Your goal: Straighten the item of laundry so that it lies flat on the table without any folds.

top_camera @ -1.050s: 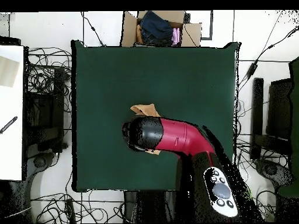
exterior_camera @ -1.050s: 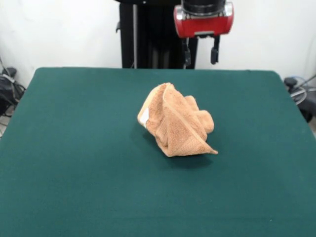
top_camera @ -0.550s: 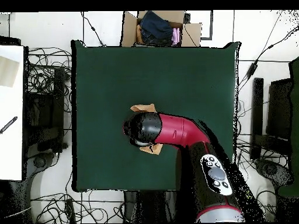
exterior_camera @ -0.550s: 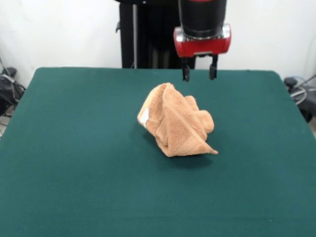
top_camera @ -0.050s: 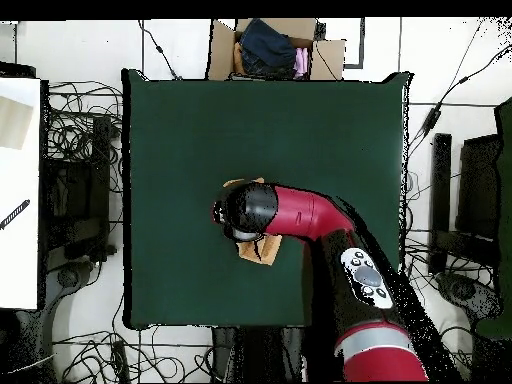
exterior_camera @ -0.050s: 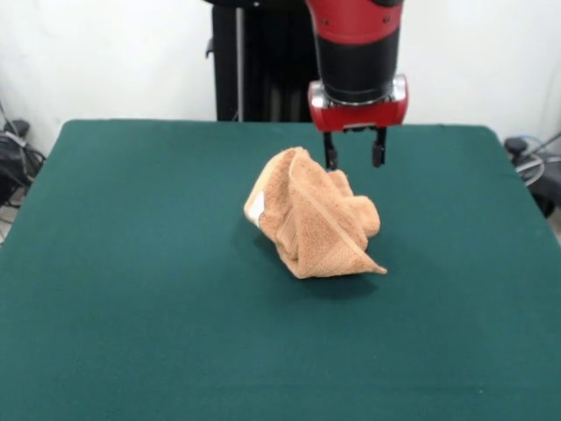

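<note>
The item of laundry (exterior_camera @ -0.050s: 311, 219) is an orange-tan towel bunched into a crumpled heap near the middle of the dark green table (exterior_camera @ -0.050s: 131, 289), with a small white tag at its left side. My gripper (exterior_camera @ -0.050s: 353, 160) hangs open just above the heap's far top edge, not holding anything. In the overhead view the red and black arm (top_camera @ -0.050s: 300, 213) covers most of the towel (top_camera @ -0.050s: 255, 248); only small tan parts show at its edges.
A cardboard box (top_camera @ -0.050s: 275, 47) with dark clothes sits beyond the table's far edge in the overhead view. Cables and equipment lie on the floor around the table. A white surface (top_camera @ -0.050s: 18, 190) stands to the left.
The gripper has come down from near the picture's top to just above the towel, still open. The towel has not moved.
</note>
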`<state>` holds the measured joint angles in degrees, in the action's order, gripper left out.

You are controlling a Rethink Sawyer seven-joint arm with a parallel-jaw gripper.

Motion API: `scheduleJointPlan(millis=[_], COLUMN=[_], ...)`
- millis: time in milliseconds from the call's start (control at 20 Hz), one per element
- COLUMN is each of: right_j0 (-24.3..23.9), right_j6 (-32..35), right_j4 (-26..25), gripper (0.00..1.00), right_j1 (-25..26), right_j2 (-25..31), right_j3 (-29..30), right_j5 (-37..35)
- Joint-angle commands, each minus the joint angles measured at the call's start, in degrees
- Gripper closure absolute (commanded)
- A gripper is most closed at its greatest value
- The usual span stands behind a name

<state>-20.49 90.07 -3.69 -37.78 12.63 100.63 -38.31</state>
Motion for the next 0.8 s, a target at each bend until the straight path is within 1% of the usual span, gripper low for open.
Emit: scheduleJointPlan(millis=[50, 250, 800], right_j0=[1.36, 1.18, 0.55], right_j6=[-1.87, -1.25, -0.39], right_j4=[-4.96, -6.14, -8.6], gripper=[0.0, 0.0, 0.0], right_j1=[1.86, 1.73, 0.11], right_j2=[5.47, 6.21, 7.53], right_j3=[-3.44, -3.68, -3.46], right_j5=[4.98, 7.57, 10.69])
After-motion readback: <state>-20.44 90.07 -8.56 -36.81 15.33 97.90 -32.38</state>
